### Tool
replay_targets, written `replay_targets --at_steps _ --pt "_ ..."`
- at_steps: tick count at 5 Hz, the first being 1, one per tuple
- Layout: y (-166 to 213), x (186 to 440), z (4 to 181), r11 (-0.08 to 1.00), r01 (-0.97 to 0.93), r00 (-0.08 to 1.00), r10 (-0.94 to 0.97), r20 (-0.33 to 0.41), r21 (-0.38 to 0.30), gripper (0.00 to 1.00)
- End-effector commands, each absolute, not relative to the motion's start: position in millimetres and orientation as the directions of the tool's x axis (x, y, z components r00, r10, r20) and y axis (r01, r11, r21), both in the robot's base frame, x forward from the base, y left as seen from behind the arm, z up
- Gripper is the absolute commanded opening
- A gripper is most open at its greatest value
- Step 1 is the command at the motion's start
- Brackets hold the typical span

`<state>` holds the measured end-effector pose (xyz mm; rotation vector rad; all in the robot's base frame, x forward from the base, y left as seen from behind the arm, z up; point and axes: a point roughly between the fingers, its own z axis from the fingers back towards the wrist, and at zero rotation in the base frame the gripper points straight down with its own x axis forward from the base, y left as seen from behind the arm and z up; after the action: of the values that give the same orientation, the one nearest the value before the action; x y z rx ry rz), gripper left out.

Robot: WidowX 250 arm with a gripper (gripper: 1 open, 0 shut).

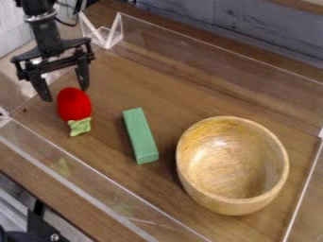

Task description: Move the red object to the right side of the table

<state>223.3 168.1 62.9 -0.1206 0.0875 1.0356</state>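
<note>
A black robot gripper [66,88] hangs at the left of the wooden table [214,71], its jaws wide open; the red strawberry toy [75,103] lies just in front of them, leafy end toward the viewer, beside the green block [139,135]; the wooden bowl [232,164] sits farther right; the step in hand seems to be lining up for the grasp; next, the jaws likely need to settle around the toy, then close before lifting.
</note>
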Motion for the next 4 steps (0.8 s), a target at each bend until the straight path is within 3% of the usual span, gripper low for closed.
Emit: replay_targets --at_steps 1,3,4 --pt "182.1 229.6 70.0 0.498 -0.864 0.503 0.861 -0.082 -0.069 1.00" --pt "191.6 241.2 47.5 0.449 -0.892 0.452 0.887 -0.096 -0.050 1.00" --pt "184.3 244.8 57.1 0.503 -0.864 0.504 0.858 -0.100 -0.039 1.00"
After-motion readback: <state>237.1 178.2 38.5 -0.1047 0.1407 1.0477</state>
